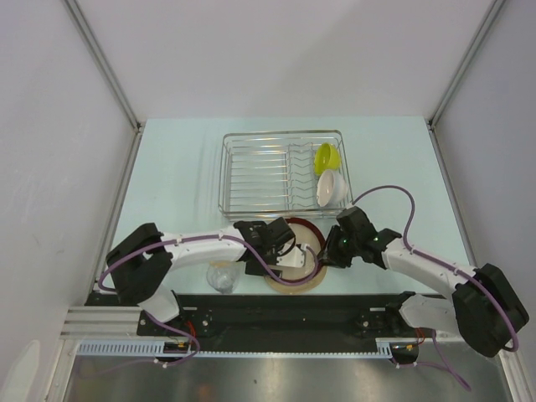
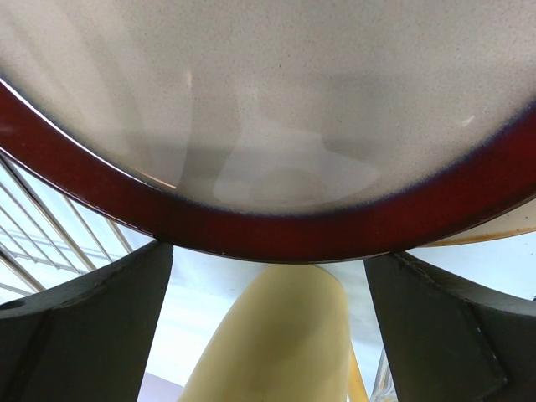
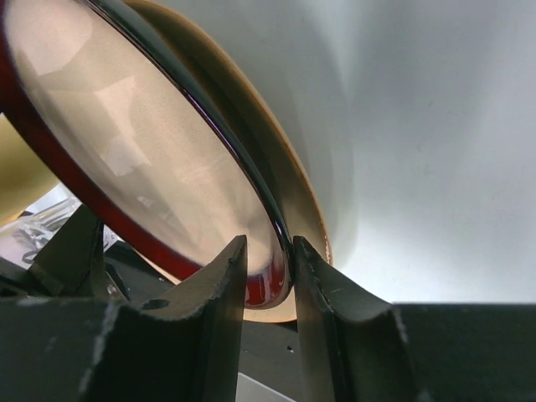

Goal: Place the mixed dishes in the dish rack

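By the near edge of the pale tabletop, a small clear glass stands beside the left arm. Centre-near, the right end effector pinches the rim of the dark red-brown round dish, which is tilted up off the beige patterned plate. The left end effector gapes wide, holding nothing, with a cream-yellow mug beyond it. The dish's far rim sits right up against the silver wire dish rack, which has a small lime-green bowl and a white bowl at its right end.

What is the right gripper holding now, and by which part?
The right gripper pinches the dark red-brown dish by its rim, one finger on each face.
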`<state>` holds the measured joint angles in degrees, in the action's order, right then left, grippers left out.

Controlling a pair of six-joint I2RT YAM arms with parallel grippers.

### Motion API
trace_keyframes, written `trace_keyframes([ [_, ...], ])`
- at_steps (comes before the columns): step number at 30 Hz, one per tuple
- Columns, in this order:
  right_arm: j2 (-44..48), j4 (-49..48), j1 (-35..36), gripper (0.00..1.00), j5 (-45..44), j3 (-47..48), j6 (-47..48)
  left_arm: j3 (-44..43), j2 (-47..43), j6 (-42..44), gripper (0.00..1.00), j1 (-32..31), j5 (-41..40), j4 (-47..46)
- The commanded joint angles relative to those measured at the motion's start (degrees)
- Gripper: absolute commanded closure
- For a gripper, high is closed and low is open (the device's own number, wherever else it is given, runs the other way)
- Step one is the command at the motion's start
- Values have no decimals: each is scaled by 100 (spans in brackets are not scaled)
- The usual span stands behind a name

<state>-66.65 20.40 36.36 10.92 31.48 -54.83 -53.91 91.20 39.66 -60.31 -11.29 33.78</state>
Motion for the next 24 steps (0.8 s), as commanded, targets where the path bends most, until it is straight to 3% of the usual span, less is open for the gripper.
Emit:
trace_keyframes([
  [1, 12, -1723, 135, 70, 657, 174, -248, -480, 108, -151, 0, -253, 689, -1515],
  [5, 327, -1935, 196, 87, 596, 183, -274, -559, 188, -151, 0, -288, 689, -1532],
  [10, 811, -2162, 328, 88, 438, 174, -177, -708, 267, -169, 0, -358, 698, -1524],
  [13, 926, -2268, 345, 100, 420, 165, -151, -822, 276, -195, 0, -376, 707, -1480],
  [24, 1233, -1382, 293, 100, 112, 182, 253, -1429, -532, -459, 0, -358, 479, -480],
])
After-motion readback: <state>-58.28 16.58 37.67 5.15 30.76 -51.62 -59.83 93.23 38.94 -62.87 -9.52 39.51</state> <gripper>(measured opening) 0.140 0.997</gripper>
